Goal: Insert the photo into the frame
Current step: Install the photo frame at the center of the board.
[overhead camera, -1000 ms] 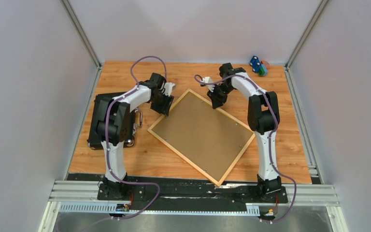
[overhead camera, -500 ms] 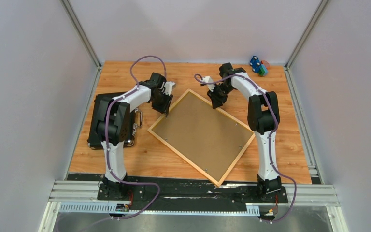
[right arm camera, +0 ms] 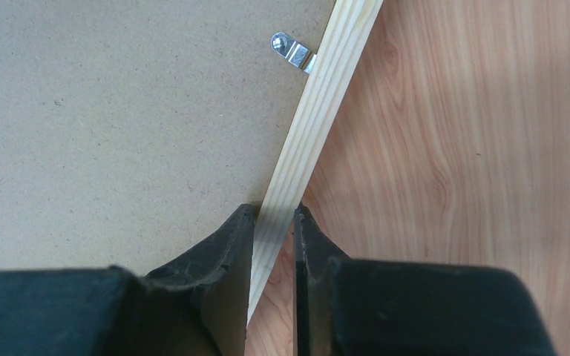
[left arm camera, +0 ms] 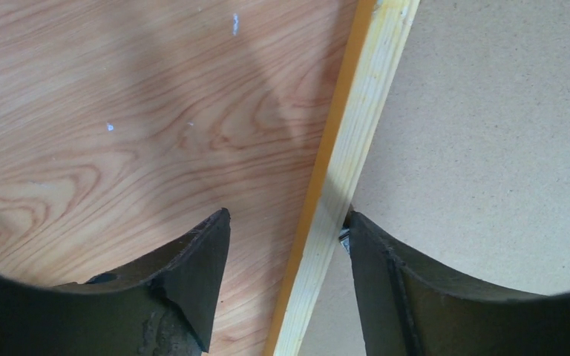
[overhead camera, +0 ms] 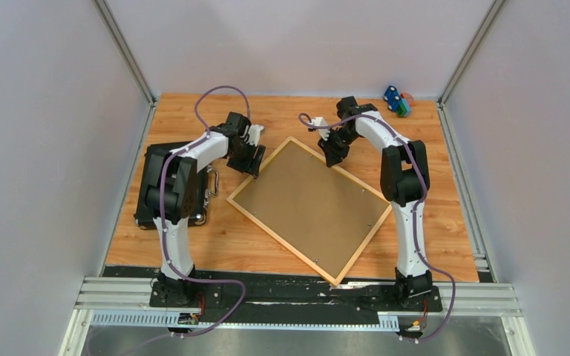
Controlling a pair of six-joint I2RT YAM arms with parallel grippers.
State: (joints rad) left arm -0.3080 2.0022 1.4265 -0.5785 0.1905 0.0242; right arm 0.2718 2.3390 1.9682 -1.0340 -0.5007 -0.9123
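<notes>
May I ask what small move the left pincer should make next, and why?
Probably the left pincer should nudge the small metal clip at its fingertip. It stands open astride a rail of the frame, the right pincer pinches another rail steady, and the backing board lies in the frame.

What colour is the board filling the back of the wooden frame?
Plain dull brown, faintly speckled; the backing board shows best in the right wrist view.

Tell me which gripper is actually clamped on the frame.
The right gripper: its jaws pinch a rail of the frame. The left gripper straddles another rail, jaws apart.
</notes>
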